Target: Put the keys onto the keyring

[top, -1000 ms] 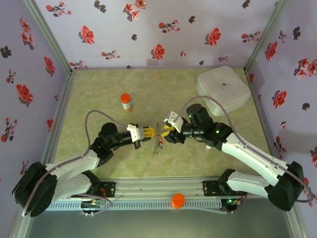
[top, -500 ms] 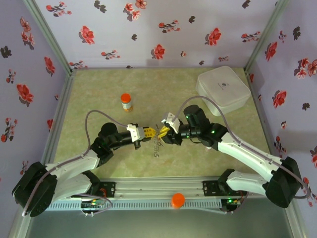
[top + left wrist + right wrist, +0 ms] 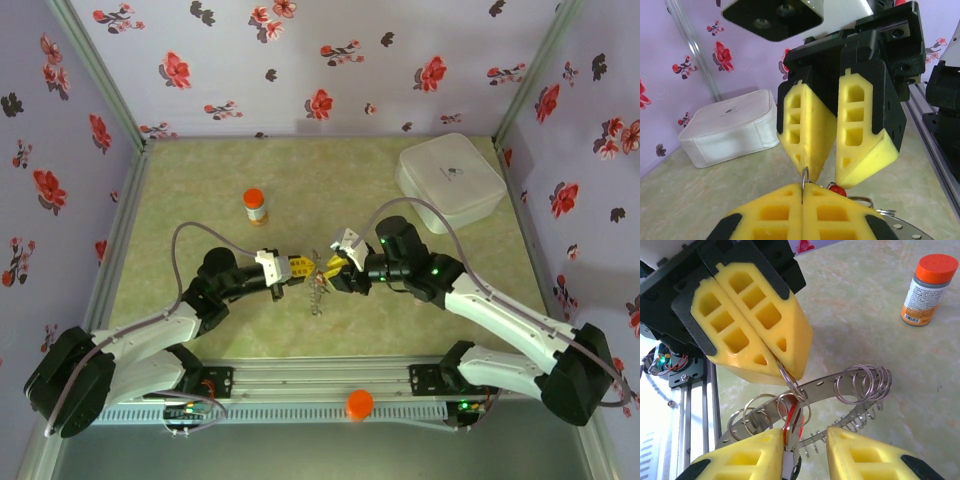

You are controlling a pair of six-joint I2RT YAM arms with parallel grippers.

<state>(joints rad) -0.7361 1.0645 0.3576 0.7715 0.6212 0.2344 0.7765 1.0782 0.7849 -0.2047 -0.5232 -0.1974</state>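
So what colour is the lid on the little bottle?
Orange. The bottle lid shows best in the right wrist view.

No text can be read — the label on the orange-capped bottle [image 3: 927,290] is too blurred.

- Left arm [image 3: 140,340] and right arm [image 3: 500,312]: white link shells, black joint housings.
- Grey cable [image 3: 178,240] loops from each arm.
- Left gripper [image 3: 785,367] and right gripper [image 3: 805,440]: yellow wedge fingers [image 3: 740,335] with rectangular pockets, black backing plates.
- Green indicator light [image 3: 437,268] on the right arm.
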